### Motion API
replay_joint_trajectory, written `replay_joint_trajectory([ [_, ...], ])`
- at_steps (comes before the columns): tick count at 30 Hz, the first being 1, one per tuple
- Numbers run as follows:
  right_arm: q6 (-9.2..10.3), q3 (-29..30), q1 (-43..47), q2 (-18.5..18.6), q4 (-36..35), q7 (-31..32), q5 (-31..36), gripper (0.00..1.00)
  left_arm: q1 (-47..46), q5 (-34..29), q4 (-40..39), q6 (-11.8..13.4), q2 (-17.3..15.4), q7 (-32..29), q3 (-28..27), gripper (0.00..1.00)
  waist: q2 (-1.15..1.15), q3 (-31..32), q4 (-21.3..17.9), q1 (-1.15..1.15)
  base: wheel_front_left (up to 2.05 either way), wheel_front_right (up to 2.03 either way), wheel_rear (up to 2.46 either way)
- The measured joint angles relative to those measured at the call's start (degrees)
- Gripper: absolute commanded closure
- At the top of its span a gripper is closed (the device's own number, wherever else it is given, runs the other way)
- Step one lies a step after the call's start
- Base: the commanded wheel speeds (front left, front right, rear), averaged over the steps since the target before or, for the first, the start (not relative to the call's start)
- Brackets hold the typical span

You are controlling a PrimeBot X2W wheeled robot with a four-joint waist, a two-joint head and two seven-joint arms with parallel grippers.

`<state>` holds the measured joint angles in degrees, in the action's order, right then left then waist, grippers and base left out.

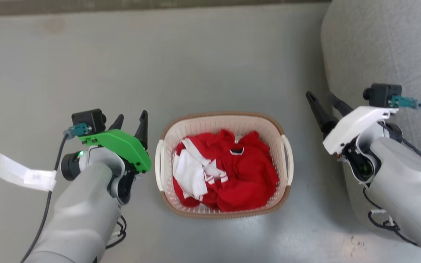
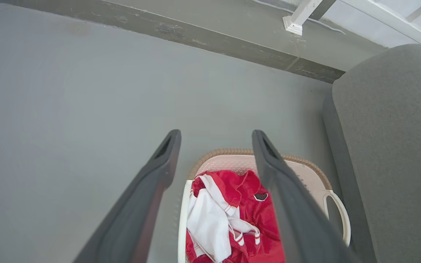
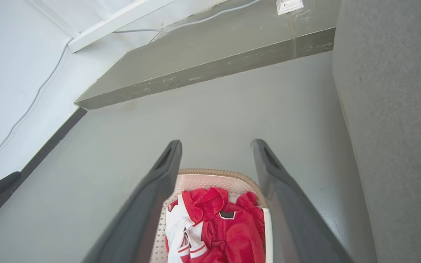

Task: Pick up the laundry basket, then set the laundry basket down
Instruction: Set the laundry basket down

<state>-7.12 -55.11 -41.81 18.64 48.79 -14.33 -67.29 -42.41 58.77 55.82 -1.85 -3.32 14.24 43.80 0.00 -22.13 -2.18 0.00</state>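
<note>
The laundry basket [image 1: 196, 124], cream perforated plastic with a brown rim and white loop handles, stands on the grey floor between my arms. Red and white clothes [image 1: 228, 171] fill it. My left gripper [image 1: 132, 122] hovers just left of the basket's left handle [image 1: 158, 166], open and holding nothing. Off to the right, my right gripper [image 1: 323, 99] is open too, apart from the right handle [image 1: 288, 155]. The left wrist view looks down past my left gripper [image 2: 216, 136] at the basket [image 2: 305, 171]. In the right wrist view, my right gripper [image 3: 216, 143] frames the basket [image 3: 203, 179].
A grey sofa [image 1: 382, 47] rises at the right, close behind my right arm. A darker raised step [image 2: 196, 33] runs along the far side of the floor. A white paper tag [image 1: 24, 173] hangs on my left arm's cable.
</note>
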Motion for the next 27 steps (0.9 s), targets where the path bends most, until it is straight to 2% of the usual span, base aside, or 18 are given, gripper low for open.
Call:
replay_joint_trajectory([
  [9, 0.00, 8.3, 6.0, 2.1, -4.6, 0.0, 4.7, 0.00, 5.3, -5.6, -5.9, 0.1, -0.4, 0.0, -4.3, 0.00, 0.00, 7.1, 0.4, 0.00, 0.00, 0.00, 0.00],
  [18, 0.00, 17.0, 11.8, 1.9, -11.2, 0.0, 11.6, 0.00, 12.7, -11.2, -13.1, 1.9, -2.8, 0.0, -10.6, 0.00, 0.00, 13.8, 0.4, 0.00, 0.00, 0.00, 0.00],
  [27, 0.60, 25.4, 17.5, 1.0, -18.7, 0.0, 18.4, 0.00, 18.5, -17.3, -21.9, 3.5, -2.8, 0.0, -16.0, 0.00, 0.00, 18.2, 0.2, 0.00, 0.00, 0.00, 0.00],
])
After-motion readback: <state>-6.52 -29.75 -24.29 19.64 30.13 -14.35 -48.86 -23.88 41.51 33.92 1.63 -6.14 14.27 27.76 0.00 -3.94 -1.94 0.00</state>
